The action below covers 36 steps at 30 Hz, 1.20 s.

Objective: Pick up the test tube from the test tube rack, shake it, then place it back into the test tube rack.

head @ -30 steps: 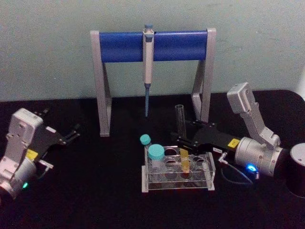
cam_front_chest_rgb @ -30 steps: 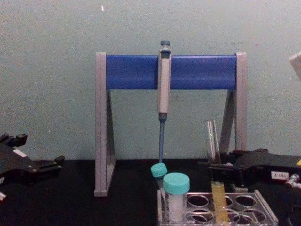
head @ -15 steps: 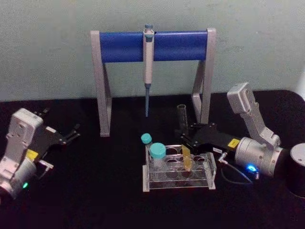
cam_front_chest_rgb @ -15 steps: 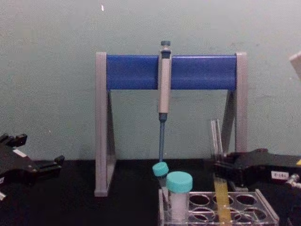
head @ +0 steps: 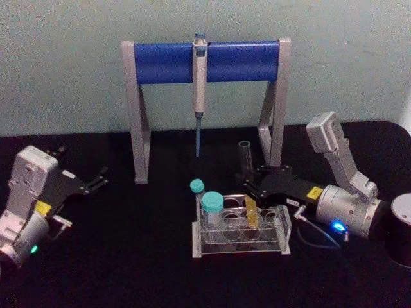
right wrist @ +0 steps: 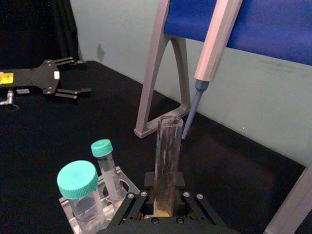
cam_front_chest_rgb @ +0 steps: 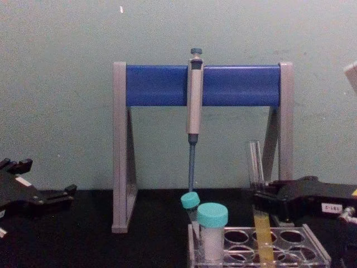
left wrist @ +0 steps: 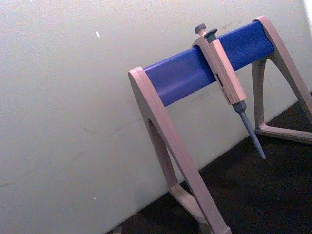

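Black tabletop (head: pixel 154 269), pale green wall behind. The test tube (cam_front_chest_rgb: pixel 255 162) is pinched at about mid-height by my right gripper (head: pixel 253 188). Clear glass rises above the jaws, and the yellow part hangs below them into a hole of the test tube rack (head: pixel 218 249), directly beneath the gripper. Its long axis is near upright, leaning slightly, so I judge the coming move runs along that axis. My left gripper (head: pixel 99 178), fingers spread, sits parked well apart beyond the rack.

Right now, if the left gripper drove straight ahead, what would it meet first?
Probably the grey stand's left leg, which sits dead ahead of the left gripper; depth is unclear.
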Motion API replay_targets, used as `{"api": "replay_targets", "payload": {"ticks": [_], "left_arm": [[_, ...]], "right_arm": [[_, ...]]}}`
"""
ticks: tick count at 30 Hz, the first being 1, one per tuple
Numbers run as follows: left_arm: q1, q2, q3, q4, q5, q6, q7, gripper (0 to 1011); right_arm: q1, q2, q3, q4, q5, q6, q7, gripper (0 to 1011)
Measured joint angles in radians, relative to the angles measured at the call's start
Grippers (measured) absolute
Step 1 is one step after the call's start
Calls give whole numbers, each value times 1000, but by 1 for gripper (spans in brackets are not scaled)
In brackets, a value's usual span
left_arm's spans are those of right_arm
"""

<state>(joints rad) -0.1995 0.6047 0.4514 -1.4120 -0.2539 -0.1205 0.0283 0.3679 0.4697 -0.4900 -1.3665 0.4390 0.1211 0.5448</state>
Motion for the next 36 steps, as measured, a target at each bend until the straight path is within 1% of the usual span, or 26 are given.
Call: {"api": "replay_targets", "payload": {"ticks": [8,16,23,24,29,36], "left_arm": [[0,0,0,0,0,0,0,1010],[0,0,0,0,0,0,0,1010],[0,0,0,0,0,0,0,1010],[0,0,0,0,0,0,0,1010],[0,0,0,0,0,0,0,1010],[0,0,0,0,0,0,0,1009]], "right_arm": [[-15,-2,9,-4,13,-32,6,235],[-38,-9,33,-15,39,-72,5,235],[-49,-6,47,-34,51,-86,0,235],[-54,-4,55,-46,58,-92,0,235],[-59,0,66,-69,66,-101,-4,235],[-57,13,88,-130,81,-115,-8,235]]}}
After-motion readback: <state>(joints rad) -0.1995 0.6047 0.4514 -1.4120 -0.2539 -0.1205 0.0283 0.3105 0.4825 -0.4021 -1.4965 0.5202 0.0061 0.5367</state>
